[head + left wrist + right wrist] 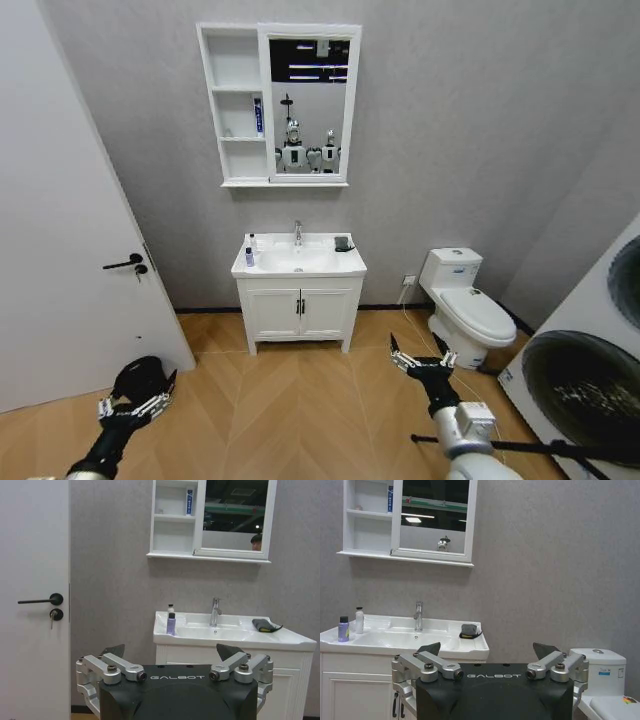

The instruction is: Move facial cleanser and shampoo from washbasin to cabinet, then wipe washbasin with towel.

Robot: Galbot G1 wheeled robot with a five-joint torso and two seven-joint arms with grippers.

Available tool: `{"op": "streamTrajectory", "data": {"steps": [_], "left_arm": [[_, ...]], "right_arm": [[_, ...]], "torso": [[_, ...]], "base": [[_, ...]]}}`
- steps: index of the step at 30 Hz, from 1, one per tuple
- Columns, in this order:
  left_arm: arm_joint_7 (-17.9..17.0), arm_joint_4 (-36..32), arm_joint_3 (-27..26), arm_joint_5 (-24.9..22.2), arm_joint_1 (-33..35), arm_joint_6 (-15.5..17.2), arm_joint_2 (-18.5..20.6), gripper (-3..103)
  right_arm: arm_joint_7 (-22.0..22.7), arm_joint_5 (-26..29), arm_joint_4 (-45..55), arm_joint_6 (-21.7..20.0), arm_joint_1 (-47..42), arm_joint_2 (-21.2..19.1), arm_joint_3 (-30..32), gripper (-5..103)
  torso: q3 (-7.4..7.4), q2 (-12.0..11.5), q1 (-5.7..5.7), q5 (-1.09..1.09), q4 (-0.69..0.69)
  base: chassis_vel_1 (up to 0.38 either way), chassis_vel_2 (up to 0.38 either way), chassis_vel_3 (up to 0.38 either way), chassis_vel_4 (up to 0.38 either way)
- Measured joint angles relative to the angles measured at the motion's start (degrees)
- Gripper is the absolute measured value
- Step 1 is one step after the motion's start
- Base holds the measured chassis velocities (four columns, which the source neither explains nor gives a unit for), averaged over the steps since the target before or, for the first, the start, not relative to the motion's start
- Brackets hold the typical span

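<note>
Grey-walled bathroom, herringbone wood floor. Washbasin (299, 262) straight ahead: purple bottle (249, 257) plus white bottle (252, 241) on left rim, towel (343, 244) on right rim. Cabinet (234, 105) up on wall, blue tube (258, 115) on middle shelf. Left gripper (135, 404) and right gripper (421, 362) both raised above basin height, well back from basin, jaws spread, holding nothing.

Head view from high up and well back, facing the far wall, washbasin (298, 258) and cabinet (233, 105) central, both wrist views lower, level, looking over their own tool toward the same washbasin (230, 632) (402, 637), shared by all three.
</note>
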Motion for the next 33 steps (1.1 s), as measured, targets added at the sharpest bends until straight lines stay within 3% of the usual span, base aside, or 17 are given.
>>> {"op": "streamTrajectory", "data": {"steps": [6, 15, 21, 33], "left_arm": [[0.4, -0.5, -0.3, 0.2, -0.9, 2.1, 0.1, 100], [-3.2, -1.7, -0.4, 0.8, -2.9, 3.6, -0.2, 100], [-5.6, -2.0, 0.3, 2.2, -3.6, 3.6, -0.2, 100], [-5.7, -3.0, 0.2, 3.2, -3.2, 3.6, -1.1, 100]], "right_arm": [[0.1, 0.2, 0.0, -0.4, 0.0, -0.1, 0.2, 100], [0.1, 0.6, 0.1, -1.3, 0.2, -0.7, 0.5, 100], [-0.1, 0.6, 0.2, -1.3, -0.2, -0.8, 0.9, 100], [-0.4, 0.4, -0.2, -1.1, -0.4, -0.9, 0.9, 100]], "torso": [[0.00, 0.0, 0.00, 0.00, 0.01], [0.00, 0.0, 0.00, 0.00, 0.01], [0.00, 0.0, 0.00, 0.00, 0.01], [0.00, 0.0, 0.00, 0.01, 0.01]], "base": [[0.000, 0.000, 0.000, 0.000], [0.000, 0.000, 0.000, 0.000], [0.000, 0.000, 0.000, 0.000], [0.000, 0.000, 0.000, 0.000]]}}
